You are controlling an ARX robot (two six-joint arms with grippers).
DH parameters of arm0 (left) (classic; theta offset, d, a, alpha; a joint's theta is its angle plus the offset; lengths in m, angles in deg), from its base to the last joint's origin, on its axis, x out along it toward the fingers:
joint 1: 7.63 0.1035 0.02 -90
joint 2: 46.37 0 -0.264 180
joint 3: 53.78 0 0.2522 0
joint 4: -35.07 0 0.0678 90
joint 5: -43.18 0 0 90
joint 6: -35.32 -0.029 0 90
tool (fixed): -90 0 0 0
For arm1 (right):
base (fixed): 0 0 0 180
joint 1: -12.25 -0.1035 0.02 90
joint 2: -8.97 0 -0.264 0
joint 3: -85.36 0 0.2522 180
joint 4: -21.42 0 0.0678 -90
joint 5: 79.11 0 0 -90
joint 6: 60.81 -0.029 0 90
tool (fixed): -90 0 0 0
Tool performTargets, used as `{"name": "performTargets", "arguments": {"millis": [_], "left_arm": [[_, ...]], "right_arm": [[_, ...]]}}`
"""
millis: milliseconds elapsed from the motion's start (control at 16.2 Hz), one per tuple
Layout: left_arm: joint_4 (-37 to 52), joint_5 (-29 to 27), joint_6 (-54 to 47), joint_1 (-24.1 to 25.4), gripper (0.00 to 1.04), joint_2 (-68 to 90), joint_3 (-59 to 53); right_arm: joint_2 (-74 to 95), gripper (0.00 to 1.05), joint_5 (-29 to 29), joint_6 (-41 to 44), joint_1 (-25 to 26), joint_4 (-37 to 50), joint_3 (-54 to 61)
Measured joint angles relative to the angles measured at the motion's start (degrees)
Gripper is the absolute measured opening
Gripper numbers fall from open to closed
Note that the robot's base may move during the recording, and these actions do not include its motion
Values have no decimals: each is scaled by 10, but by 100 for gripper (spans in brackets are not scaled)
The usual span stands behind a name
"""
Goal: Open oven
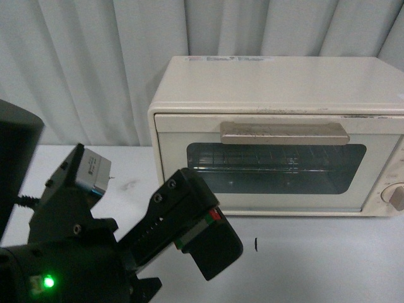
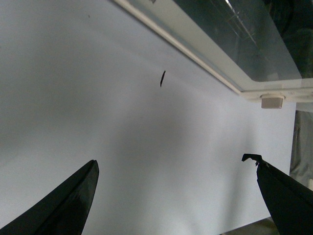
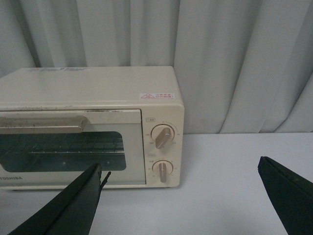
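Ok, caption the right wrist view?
Open right gripper faces the closed cream-white boxy toaster oven on white table.

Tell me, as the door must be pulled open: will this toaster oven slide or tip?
It may well slide: the toaster oven looks small on a smooth table, with only a small foot showing. Tipping seems unlikely; it sits wide and low. The bar handle looks rigid, the glass window likely fragile.

Matte black left arm (image 1: 95, 252), dotted with round screws (image 1: 171, 184), shows a glowing green indicator light (image 1: 48, 281) at seven o'clock, a silver-grey box module (image 1: 91, 172), a red-and-green stripe (image 1: 202, 226) and black tapered fingers (image 2: 63, 210).
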Motion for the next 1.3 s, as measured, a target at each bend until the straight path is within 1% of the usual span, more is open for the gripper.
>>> {"name": "performTargets", "arguments": {"millis": [124,309,433,989,1298], "left_arm": [[25,-6,37,-9,98,32,-8],[73,-39,89,3,98,81,-25],[102,-45,113,2,98,107,-26],[140,-79,158,-9,98,183,-27],[178,-92,167,-14,98,220,-23]], "right_arm": [[0,98,0,0,0,0,0],[0,98,0,0,0,0,0],[0,98,0,0,0,0,0],[0,98,0,0,0,0,0],[0,98,0,0,0,0,0]]}}
